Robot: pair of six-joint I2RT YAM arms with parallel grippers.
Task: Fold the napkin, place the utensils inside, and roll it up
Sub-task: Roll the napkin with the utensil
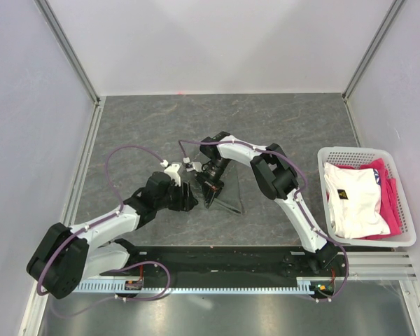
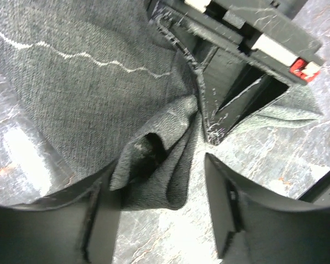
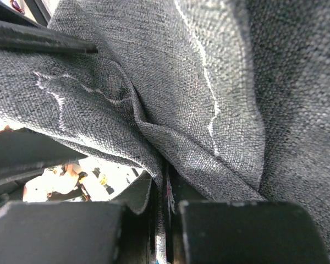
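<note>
The dark grey napkin [image 1: 227, 197] lies mostly spread on the table under my right gripper, with only a part lifted. My right gripper [image 1: 210, 187] is shut on a fold of the napkin [image 3: 209, 82], the cloth pinched between its fingers [image 3: 166, 192]. In the left wrist view that right gripper [image 2: 212, 135] comes in from the upper right and holds the cloth up. My left gripper [image 2: 159, 181] is open around a doubled lower corner of the napkin [image 2: 159, 170], which lies against its left finger [image 2: 96, 220] and apart from the right finger [image 2: 236, 203]. The utensils are out of view.
A white basket [image 1: 404, 210] holding white and pink fabrics stands at the right edge of the grey marbled table [image 1: 147, 126]. Pale walls close in the table on three sides. The arms' black base rail [image 1: 224, 260] runs along the near edge.
</note>
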